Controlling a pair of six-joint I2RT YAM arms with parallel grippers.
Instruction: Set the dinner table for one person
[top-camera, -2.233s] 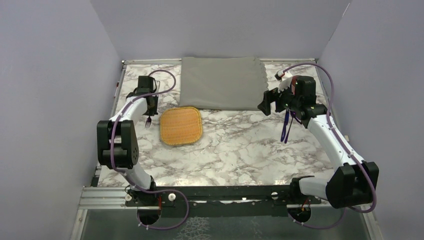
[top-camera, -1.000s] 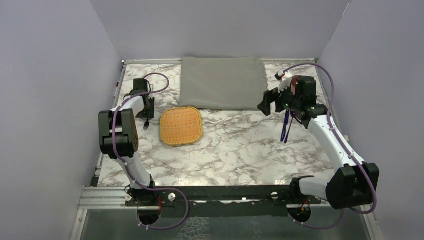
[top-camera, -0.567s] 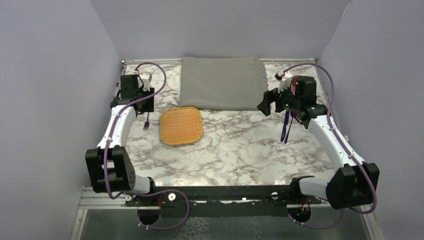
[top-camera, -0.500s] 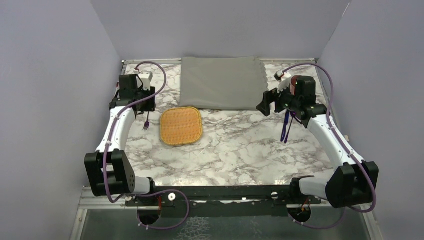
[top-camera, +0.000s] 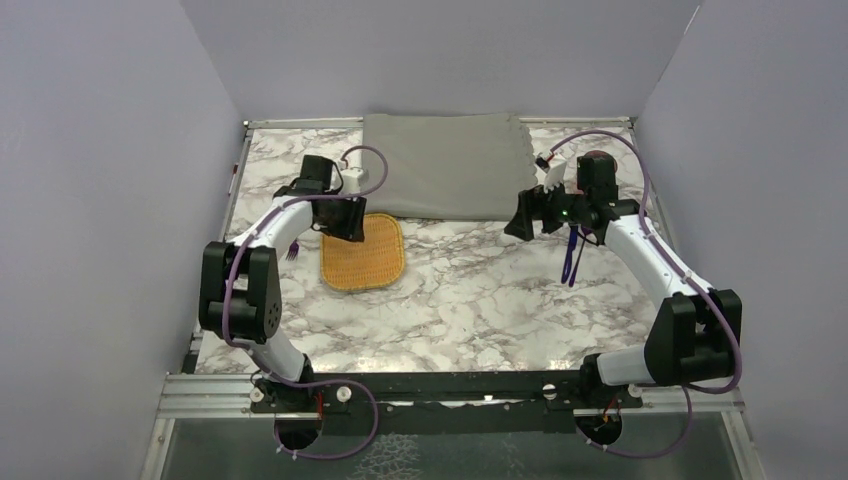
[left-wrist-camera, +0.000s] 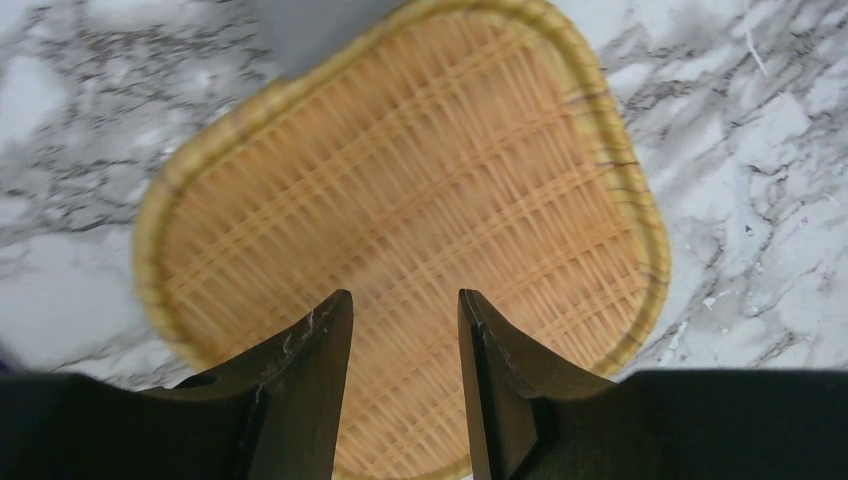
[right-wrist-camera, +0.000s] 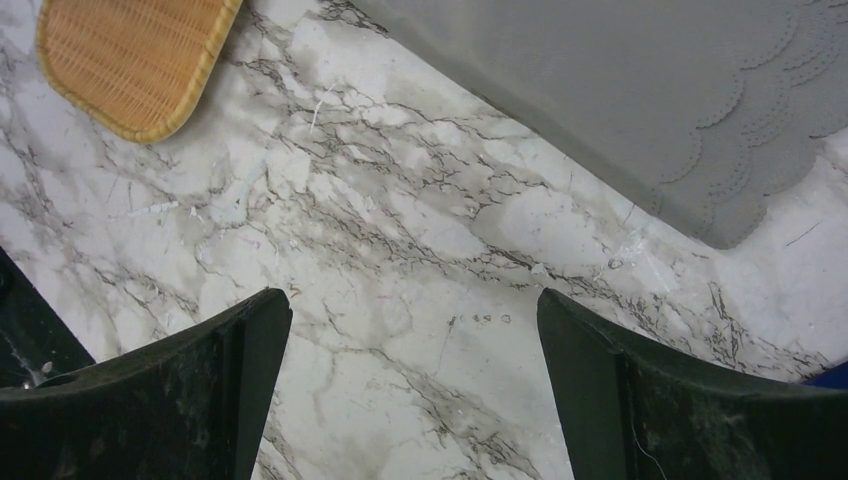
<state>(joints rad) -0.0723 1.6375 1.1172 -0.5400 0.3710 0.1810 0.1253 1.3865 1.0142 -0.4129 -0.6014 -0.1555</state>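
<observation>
The marble dinner table (top-camera: 480, 300) carries a woven, rounded-square straw plate (top-camera: 367, 258) left of centre. My left gripper (top-camera: 345, 222) hovers over the plate's far left part, open and empty. In the left wrist view the plate (left-wrist-camera: 400, 200) fills the frame beneath the fingertips (left-wrist-camera: 405, 300). A purple fork (top-camera: 293, 249) lies left of the plate. My right gripper (top-camera: 520, 220) is wide open and empty above bare marble (right-wrist-camera: 400, 250), near the near right corner of the grey placemat (top-camera: 445, 165). A purple utensil (top-camera: 570, 255) lies to its right.
The placemat (right-wrist-camera: 620, 90) has a scalloped edge and lies against the back wall. Its corner also shows in the left wrist view (left-wrist-camera: 300, 25). The straw plate's corner shows in the right wrist view (right-wrist-camera: 130, 60). Grey walls enclose the table on three sides.
My left arm has swung right, from above the fork at the left edge to over the straw plate; the fork stays on the table. My right gripper has shifted slightly left.
</observation>
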